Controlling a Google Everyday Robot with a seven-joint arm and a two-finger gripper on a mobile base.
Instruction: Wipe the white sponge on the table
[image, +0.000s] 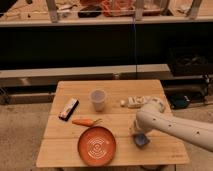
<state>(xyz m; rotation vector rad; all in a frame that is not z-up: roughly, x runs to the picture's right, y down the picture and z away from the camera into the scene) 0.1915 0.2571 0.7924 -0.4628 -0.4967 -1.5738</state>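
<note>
Pale tan planks make up the table (112, 89); on its right half, toward the front edge, lies the white sponge (142, 141), a small blue-grey pad flat on the wood. The gripper (138, 133) is down directly over the sponge at the end of the white arm (172, 127), which reaches in from the right; gripper and sponge look to be in contact, the pad low against the boards.

As a judgement, the wiping is under way rather than finished; the sponge is on the surface with the tool on it, yet no streak or cleaned patch shows to mark how much wood is covered; most of the table seems left to do. The sweep has company to avoid; an orange plate (96, 146) sits near on the left, a carrot (83, 121) and a cup (98, 100) beyond it, a long white device (135, 102) behind.

The wrist hides the jaws; I cannot tell how far open they stand, nor whether they clamp the sponge or merely press it.
</note>
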